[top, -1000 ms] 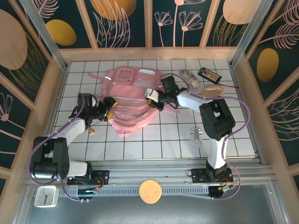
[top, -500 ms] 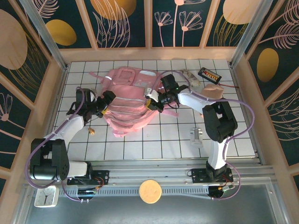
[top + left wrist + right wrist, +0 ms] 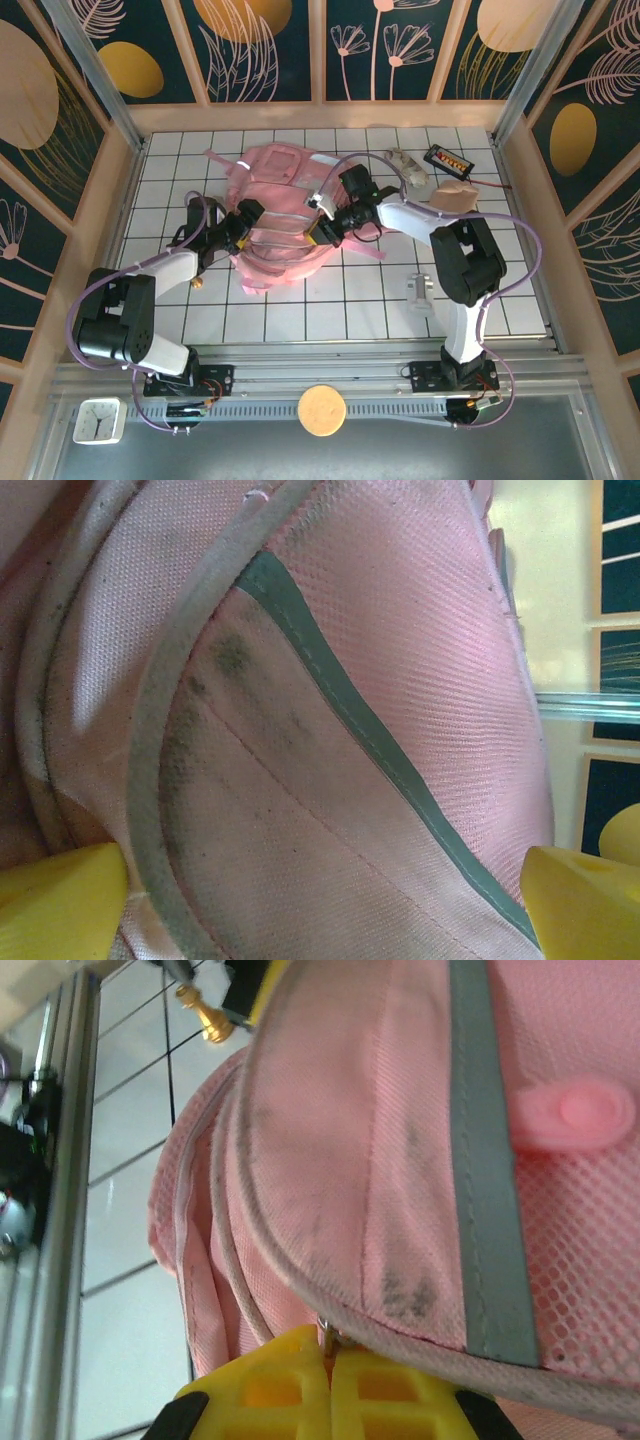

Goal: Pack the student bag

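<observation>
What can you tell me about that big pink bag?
The student bag is a soft pink woven-fabric backpack with grey reflective strips, pale piping, a mesh panel and dark smudges. It lies slumped on the white tiled table. The right gripper pinches a metal tab at its piped edge; the open left gripper sits against its front.

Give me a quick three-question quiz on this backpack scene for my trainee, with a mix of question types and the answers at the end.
1. True or false: the left tool is shut on the bag.
2. Which tool is pinched shut on the bag's edge? A. left tool B. right tool C. both
3. Fill in: the gold chess piece lies nearer the ___ tool.

Key: 1 false, it stands wide open against the bag; 2 B; 3 left.
</observation>
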Motion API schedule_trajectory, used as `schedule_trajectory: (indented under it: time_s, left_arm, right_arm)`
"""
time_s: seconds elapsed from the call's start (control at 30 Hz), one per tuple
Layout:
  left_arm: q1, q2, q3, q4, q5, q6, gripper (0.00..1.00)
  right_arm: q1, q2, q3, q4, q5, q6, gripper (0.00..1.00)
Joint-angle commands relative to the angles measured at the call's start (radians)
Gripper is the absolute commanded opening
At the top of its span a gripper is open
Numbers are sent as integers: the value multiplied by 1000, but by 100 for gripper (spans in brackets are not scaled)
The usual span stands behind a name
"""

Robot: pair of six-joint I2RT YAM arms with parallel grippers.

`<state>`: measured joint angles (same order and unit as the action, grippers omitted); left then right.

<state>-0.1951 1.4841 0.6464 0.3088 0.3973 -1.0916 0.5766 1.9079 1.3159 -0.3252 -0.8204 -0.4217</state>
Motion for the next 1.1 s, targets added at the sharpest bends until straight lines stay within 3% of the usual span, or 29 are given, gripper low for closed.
schedule_trajectory:
  time_s: [0.0, 0.17, 0.43, 0.47, 0.77, 0.87, 0.97, 1.03, 1.07]
  left_arm:
    - [-47, 6, -12, 114, 73, -58, 99]
    - [-65, -4, -38, 120, 71, -61, 99]
    - [-82, -15, -50, 119, 69, -57, 99]
    - [-81, -25, -50, 111, 67, -52, 99]
    - [-83, -136, -81, 1, 38, 12, 99]
    - [-82, -170, -94, -25, 34, 28, 99]
    - [-82, -200, -73, -102, 31, 85, 99]
    - [-82, -224, -56, -164, 17, 129, 99]
    - [-82, -236, -55, -183, 10, 141, 99]
  right_arm:
    - [39, 7, -53, 182, 66, 346, 0]
    - [85, -20, -79, 393, 124, 763, 0]
    - [147, 30, 13, 379, 251, 1241, 0]
    - [153, 15, 9, 385, 269, 1256, 6]
    - [149, 14, 10, 321, 266, 1287, 24]
    - [148, -15, 3, 305, 297, 1292, 43]
    - [132, -57, -19, 300, 303, 1288, 44]
    - [117, -71, -45, 309, 295, 1289, 36]
    - [108, -67, -53, 312, 284, 1288, 27]
